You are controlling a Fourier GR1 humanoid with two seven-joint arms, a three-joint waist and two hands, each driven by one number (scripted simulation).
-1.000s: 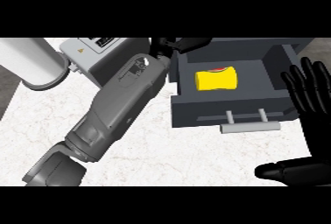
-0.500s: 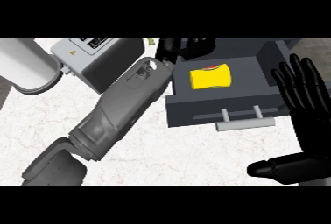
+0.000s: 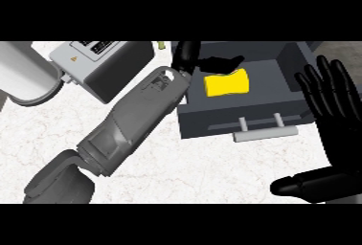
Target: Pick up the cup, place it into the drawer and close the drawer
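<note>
The yellow cup (image 3: pixel 228 82) lies inside the open dark grey drawer (image 3: pixel 212 125), in its left half, toward the front. My left forearm reaches up from the lower left. My left hand (image 3: pixel 216 62) hovers just behind and above the cup with its fingers relaxed, holding nothing. The drawer's pale bar handle (image 3: pixel 265 135) faces me. At the view's right edge my right hand (image 3: pixel 332 103) rests open with its fingers up, beside the drawer's right wall.
A grey and white box-shaped appliance (image 3: pixel 106 62) stands at the back left, close to my left forearm. A white cylinder (image 3: pixel 25 72) stands further left. White marble counter (image 3: pixel 198 167) stretches in front of the drawer.
My left forearm has swung a little to the right, and its hand stays behind the cup. The cup lies still in the drawer. The right hand has barely moved.
</note>
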